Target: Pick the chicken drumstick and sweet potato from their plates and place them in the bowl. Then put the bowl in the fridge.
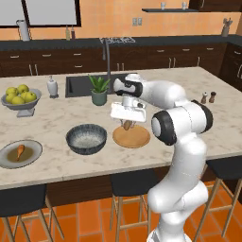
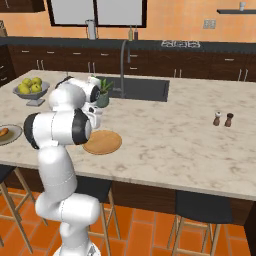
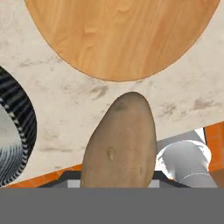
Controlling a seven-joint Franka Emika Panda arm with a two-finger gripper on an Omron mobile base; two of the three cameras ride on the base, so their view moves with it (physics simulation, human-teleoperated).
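We have the two-finger claw (image 1: 127, 121) clenched on the tan-brown elongated sweet potato (image 3: 120, 144), held just above the flat round light-wood plate (image 1: 138, 138); next we judge it must carry leftward over the dark textured deep bowl (image 1: 86, 138) and release

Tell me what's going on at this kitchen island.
The white robot arm has its pincer closed on a brown, potato-shaped lump, holding it at the wooden plate, apparently just lifted off it. The dark bowl sits right beside that plate with nothing in it yet. Further along the counter, an orange piece lies untouched on the grey plate. So one item is in hand, neither is in the bowl.
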